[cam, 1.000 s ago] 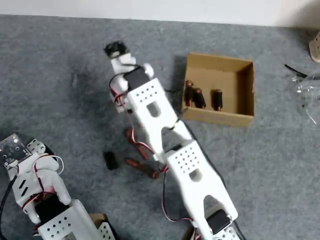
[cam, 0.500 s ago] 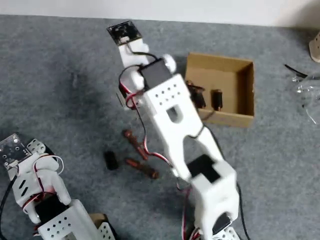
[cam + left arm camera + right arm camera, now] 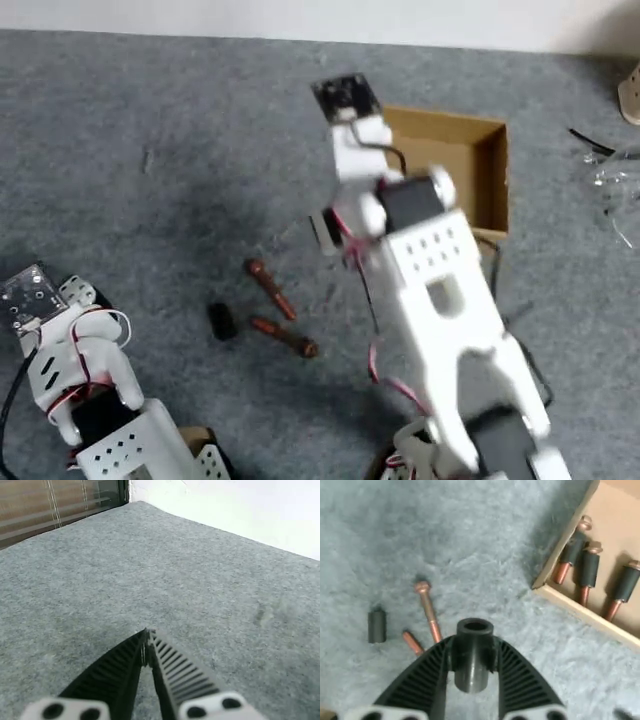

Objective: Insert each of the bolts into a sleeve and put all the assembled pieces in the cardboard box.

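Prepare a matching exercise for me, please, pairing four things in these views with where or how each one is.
Things:
1. left gripper
2. right gripper
3. assembled pieces
4. loose bolts

Place or state:
A. inside the cardboard box
B. lying on the grey carpet
C. shut on a black sleeve
D. shut, holding nothing

Pairs: 1-D, 2-C, 3-A, 4-B.

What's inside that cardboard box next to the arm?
Three sleeved bolts lie side by side on the floor of the cardboard box, near one wall. In the high view the right arm covers that side; the part showing there is bare.
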Tool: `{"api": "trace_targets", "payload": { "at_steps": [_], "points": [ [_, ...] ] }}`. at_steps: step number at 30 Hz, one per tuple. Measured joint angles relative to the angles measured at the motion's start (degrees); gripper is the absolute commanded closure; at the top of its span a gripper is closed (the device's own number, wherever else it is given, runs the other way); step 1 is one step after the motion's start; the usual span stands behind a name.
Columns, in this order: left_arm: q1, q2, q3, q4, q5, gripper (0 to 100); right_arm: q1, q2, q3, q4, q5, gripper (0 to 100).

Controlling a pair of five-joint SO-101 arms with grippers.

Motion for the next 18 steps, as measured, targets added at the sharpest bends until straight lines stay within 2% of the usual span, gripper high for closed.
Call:
{"api": "trace_targets", "payload": {
  "at_steps": [7,14,18],
  "points": [
    [0.0,0.0,0.0,0.0,0.0,99,3.2,-21.5,30.9,-14.6,1.6,99.5],
    [5.1,0.0,0.0,0.0,0.0,99,11.9,-35.6,51.4,-22.6,2.8,99.5],
    [6.9,0.0,0.0,0.0,0.0,99,13.6,-42.6,63.2,-28.7,5.4,99.5]
  ]
}}
